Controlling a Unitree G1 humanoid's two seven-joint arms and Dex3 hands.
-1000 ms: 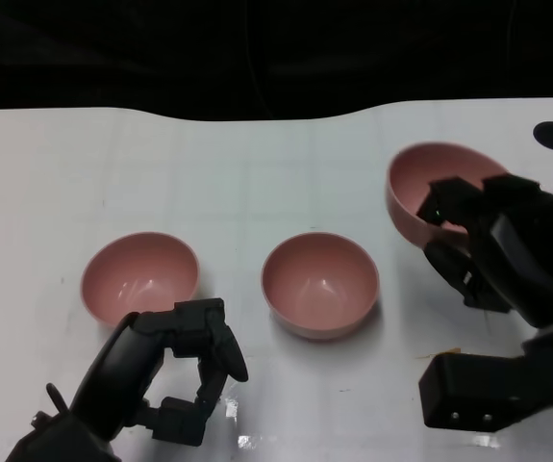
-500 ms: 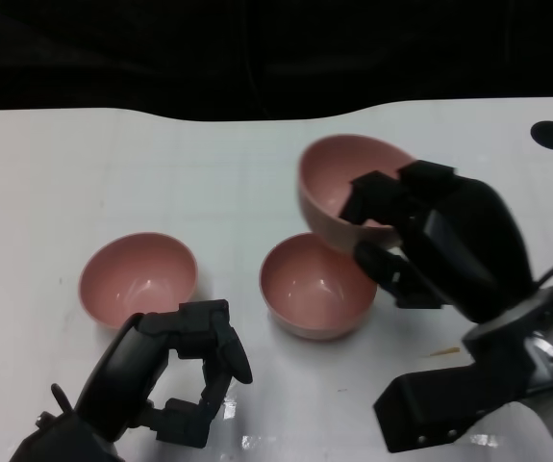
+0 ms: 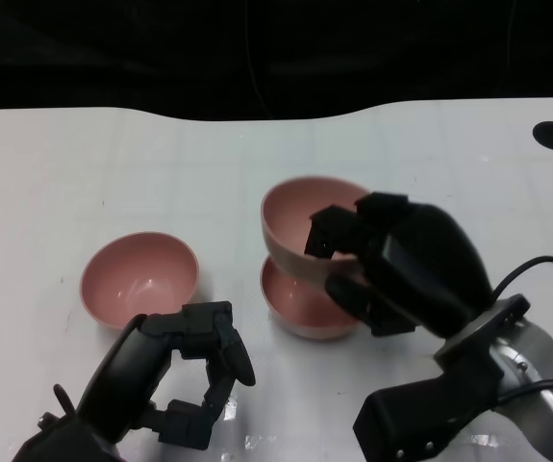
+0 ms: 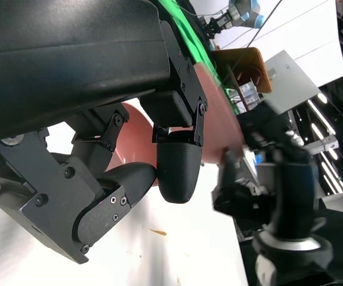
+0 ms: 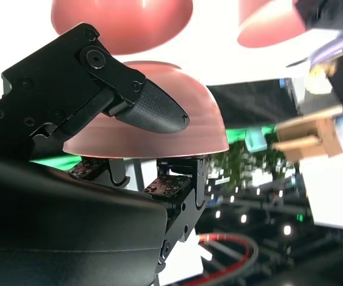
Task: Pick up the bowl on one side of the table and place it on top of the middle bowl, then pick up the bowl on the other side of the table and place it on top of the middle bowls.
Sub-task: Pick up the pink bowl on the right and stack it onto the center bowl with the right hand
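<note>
The right hand [image 3: 391, 260] reaches in from the lower right with its silver forearm trailing toward the table edge, and it's gripping a pink bowl [image 3: 300, 217] by the rim, fingers hooked over the near edge and into the inside. That held bowl sits just ahead of the hand, tipped a little, right over the middle bowl [image 3: 300, 303], which peeks out from under it and beside the hand's underside; whether the two bowls actually touch is hard to say from the head view. In the right wrist view a fingertip [image 5: 150, 110] presses on the held bowl's rounded outer wall. The left hand [image 3: 194, 371] hangs low over the white table [image 3: 113, 173] with its fingers curled in around nothing. The third bowl [image 3: 139, 277] sits just beyond those curled fingers, upright and apart from them. All three bowls are the same smooth, glossy pink, round and fairly deep, with plain insides.
</note>
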